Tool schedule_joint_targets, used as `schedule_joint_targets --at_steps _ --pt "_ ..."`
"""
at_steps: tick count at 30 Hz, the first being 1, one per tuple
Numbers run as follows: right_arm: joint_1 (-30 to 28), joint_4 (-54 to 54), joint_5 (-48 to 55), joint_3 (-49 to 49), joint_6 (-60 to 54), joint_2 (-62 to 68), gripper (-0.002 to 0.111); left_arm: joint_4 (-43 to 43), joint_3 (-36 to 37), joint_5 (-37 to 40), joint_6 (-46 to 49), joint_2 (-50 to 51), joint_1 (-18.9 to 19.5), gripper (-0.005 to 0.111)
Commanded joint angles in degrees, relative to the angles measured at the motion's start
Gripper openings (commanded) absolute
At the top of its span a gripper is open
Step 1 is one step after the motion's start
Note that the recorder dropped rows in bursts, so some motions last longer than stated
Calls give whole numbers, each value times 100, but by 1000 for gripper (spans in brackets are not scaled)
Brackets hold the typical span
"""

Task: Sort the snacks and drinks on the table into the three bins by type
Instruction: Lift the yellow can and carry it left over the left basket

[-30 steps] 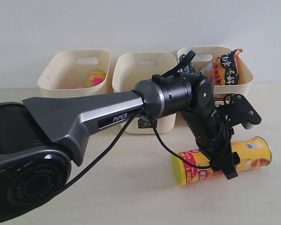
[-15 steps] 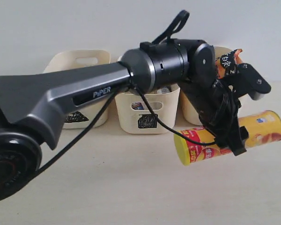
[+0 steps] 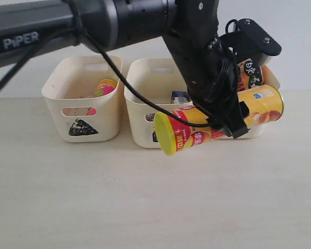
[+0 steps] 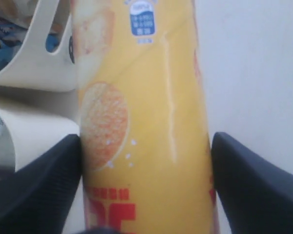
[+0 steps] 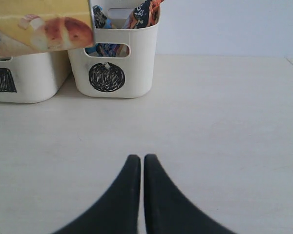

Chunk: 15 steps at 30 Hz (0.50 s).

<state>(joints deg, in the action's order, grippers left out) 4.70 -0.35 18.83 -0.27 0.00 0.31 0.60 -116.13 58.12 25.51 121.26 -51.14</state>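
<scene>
My left gripper (image 3: 229, 116) is shut on the yellow chip tube (image 3: 189, 135), holding it sideways in the air in front of the middle and right bins. In the left wrist view its black fingers (image 4: 44, 185) press both sides of the tube (image 4: 141, 122). The pink tube (image 3: 104, 87) stands in the triangle bin (image 3: 83, 104). A dark carton (image 3: 180, 96) lies in the square bin (image 3: 142, 98). The orange-black packet (image 3: 251, 72) sticks out of the circle bin (image 5: 115, 63). My right gripper (image 5: 142, 158) is shut and empty, low over the table (image 5: 224, 122).
The three bins stand in a row at the back of the table (image 3: 145, 197), against a pale wall. My left arm's dark body (image 3: 119, 21) crosses the top of the exterior view and hides most of the right bin.
My left arm has lifted the yellow tube off the table and carried it up and to the left, in front of the bins. The right gripper has not moved.
</scene>
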Motion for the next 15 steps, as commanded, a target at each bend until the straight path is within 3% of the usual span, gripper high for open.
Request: schedule_joint_targets --at_steps 1,8,15 --pt "-13 -6 -38 27 -37 -31 0 57 862 -426 -207 -761 149 4" --pt "-13 -6 -38 27 -37 -31 0 57 1817 -862 -805 -1823 841 4" --pt "-13 -6 -38 27 -37 -31 0 57 2236 -1253 -1297 -2439 1564 4"
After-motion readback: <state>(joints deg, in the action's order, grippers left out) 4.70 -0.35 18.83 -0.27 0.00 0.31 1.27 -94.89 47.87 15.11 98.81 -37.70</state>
